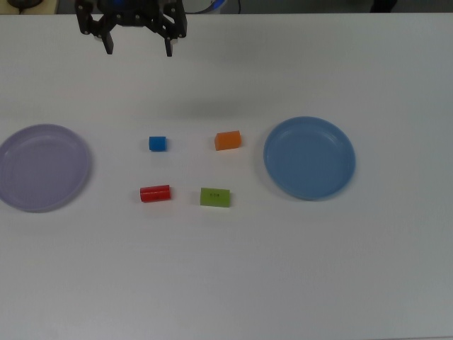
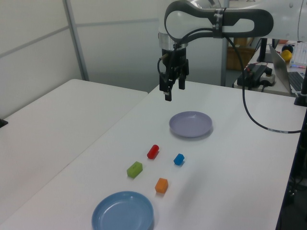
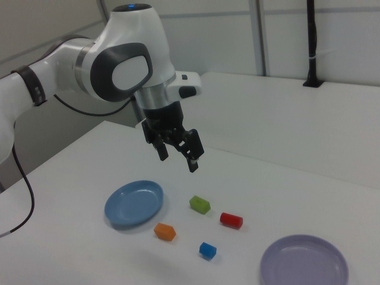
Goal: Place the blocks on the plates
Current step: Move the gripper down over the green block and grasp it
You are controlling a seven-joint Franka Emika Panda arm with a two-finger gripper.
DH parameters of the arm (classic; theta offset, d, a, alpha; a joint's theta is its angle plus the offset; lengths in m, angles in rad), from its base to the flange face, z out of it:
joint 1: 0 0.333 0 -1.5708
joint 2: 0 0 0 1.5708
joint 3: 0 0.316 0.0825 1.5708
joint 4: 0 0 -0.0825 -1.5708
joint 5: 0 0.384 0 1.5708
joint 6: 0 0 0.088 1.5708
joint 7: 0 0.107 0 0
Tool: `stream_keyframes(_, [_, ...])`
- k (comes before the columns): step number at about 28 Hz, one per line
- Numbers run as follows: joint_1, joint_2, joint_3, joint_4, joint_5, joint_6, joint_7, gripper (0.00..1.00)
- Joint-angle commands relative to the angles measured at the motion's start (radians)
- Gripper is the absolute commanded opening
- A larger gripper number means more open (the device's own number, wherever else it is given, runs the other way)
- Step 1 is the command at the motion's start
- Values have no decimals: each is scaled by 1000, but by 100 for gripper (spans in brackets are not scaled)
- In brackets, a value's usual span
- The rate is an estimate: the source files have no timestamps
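Four blocks lie on the white table between two plates. In the top view the blue cube (image 1: 157, 144) and orange cuboid (image 1: 228, 140) form the far row, with the red bar (image 1: 155, 193) and green cuboid (image 1: 215, 197) nearer. The lavender plate (image 1: 42, 166) is at the top view's left, the blue plate (image 1: 309, 157) at its right; both hold nothing. My gripper (image 1: 139, 48) hangs open and empty high above the table's far edge, well apart from the blocks. It also shows in the left view (image 2: 169, 92) and right view (image 3: 177, 158).
A second white table (image 2: 53, 124) adjoins on the left view's left. A laptop and cables (image 2: 283, 72) sit past the table's far corner in the left view. A black pole (image 3: 312, 41) stands at the back of the right view.
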Motion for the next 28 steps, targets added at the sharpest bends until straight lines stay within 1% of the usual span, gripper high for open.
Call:
stream_keyframes(1, [1, 20, -11, -2, 18, -12, -23, 100])
stream_keyframes(6, [3, 76, -9, 8, 20, -6, -23, 100])
stream_keyframes(9, [23, 110, 3, 3, 25, 68, -12, 100])
stream_keyframes(12, [47, 136, 15, -8, 45, 126, -2, 100])
stream_keyframes(13, [56, 166, 18, -12, 57, 159, 38, 100])
stream_keyframes(15, [69, 195, 18, -15, 60, 204, 90, 100])
stream_keyframes(18, [104, 235, 18, -37, 55, 281, 167, 100])
stream_keyframes(19, [113, 254, 18, -61, 55, 349, 206, 100])
stream_keyframes(23, [132, 287, 18, -107, 49, 480, 256, 100])
stream_keyframes(25, [138, 320, 18, -112, 45, 526, 258, 100])
stream_keyframes(28, [139, 353, 18, -103, 37, 549, 256, 100])
